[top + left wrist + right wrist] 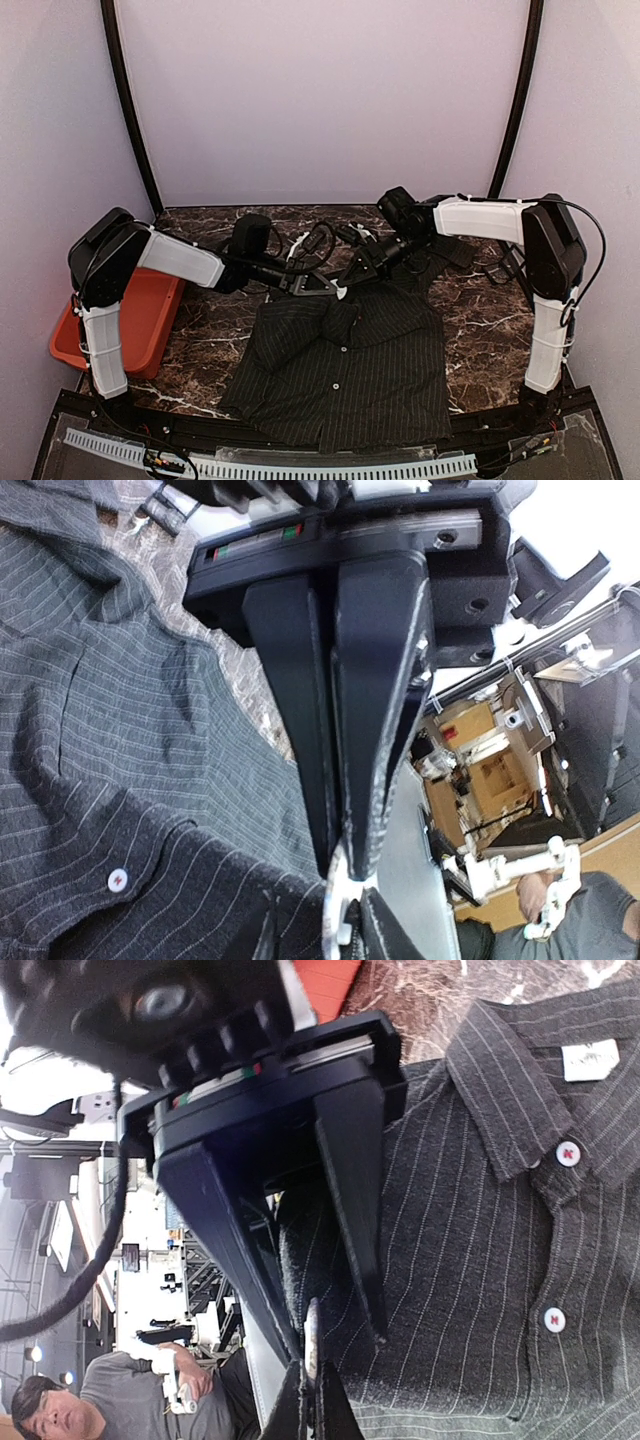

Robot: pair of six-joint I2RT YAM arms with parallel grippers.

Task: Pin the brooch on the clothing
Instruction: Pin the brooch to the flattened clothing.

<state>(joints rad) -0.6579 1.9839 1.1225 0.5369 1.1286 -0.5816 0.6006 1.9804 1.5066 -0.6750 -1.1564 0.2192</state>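
Both sets of jaws meet just above the collar (375, 320); the shirt (350, 385) runs lengthwise from there toward the near tabletop (480, 300) edge. Right jaws clenched; left jaws' state cannot be told.

Pair of arms, left arm (180, 260) and right arm (480, 220), both stretched inward: left tool (332, 289) level, state of its fingers (375, 730) cannot be told; right tool (352, 272) angled downward, fingers (350, 1210) pinched closed at tips; tools almost meeting.
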